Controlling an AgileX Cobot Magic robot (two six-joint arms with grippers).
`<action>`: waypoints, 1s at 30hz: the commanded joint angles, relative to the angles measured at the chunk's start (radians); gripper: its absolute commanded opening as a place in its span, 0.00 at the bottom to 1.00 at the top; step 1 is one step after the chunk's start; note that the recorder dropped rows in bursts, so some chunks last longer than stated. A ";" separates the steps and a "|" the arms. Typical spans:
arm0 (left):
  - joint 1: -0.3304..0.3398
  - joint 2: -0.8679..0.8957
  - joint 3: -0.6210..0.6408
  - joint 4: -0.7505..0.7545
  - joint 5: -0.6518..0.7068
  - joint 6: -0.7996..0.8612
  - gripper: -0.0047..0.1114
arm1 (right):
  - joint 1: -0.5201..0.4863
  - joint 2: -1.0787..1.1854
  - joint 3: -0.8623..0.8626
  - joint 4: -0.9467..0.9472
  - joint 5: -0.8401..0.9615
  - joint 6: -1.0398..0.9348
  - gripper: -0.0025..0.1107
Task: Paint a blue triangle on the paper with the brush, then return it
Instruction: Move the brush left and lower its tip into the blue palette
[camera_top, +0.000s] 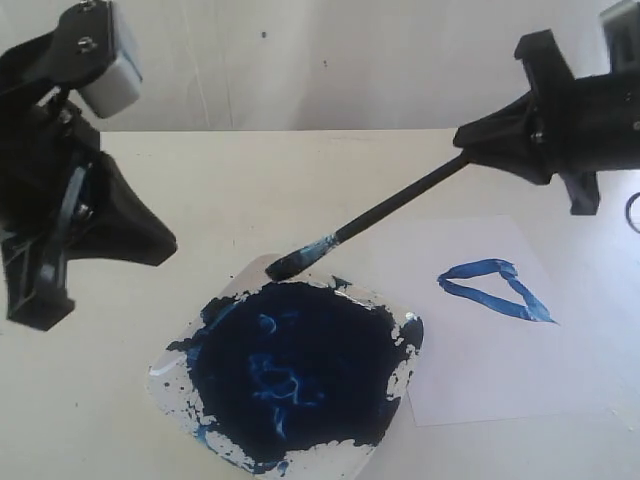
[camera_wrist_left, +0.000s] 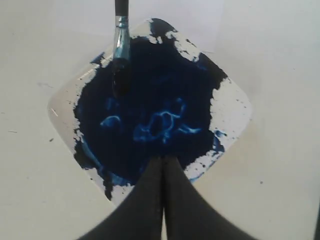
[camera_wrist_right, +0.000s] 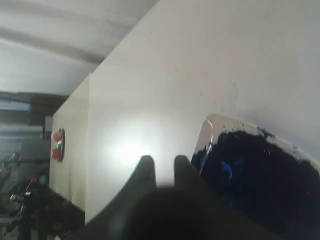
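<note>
My right gripper (camera_top: 468, 140) is at the upper right, shut on the black handle of the brush (camera_top: 400, 200). The brush slants down-left, and its blue-stained bristles (camera_top: 292, 264) reach the far edge of the paint tray (camera_top: 163, 368). The left wrist view shows the brush (camera_wrist_left: 121, 47) with its tip over the dark-blue puddle. A bright blue triangle (camera_top: 495, 288) is drawn on the white paper (camera_top: 480, 370), right of the tray. At the left, my left gripper (camera_top: 165, 243) is shut and holds nothing; it hovers high to the left of the tray. The right wrist view shows my right gripper (camera_wrist_right: 164, 165) but not the brush.
The dark-blue puddle (camera_top: 290, 365) covers most of the tray (camera_wrist_left: 235, 110). The right wrist view shows the tray rim (camera_wrist_right: 207, 127), the table's far edge and a red button (camera_wrist_right: 57, 142) on its side. A dark ring (camera_top: 634, 212) shows at the right edge.
</note>
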 joint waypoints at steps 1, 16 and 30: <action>0.003 -0.095 0.071 -0.010 0.077 -0.019 0.04 | 0.001 0.134 0.001 0.088 0.162 -0.094 0.02; 0.003 -0.127 0.267 -0.053 -0.129 -0.022 0.04 | 0.001 0.442 -0.003 0.094 0.160 -0.135 0.02; 0.001 -0.127 0.267 -0.078 -0.129 -0.022 0.04 | 0.067 0.529 -0.048 0.157 0.093 -0.136 0.02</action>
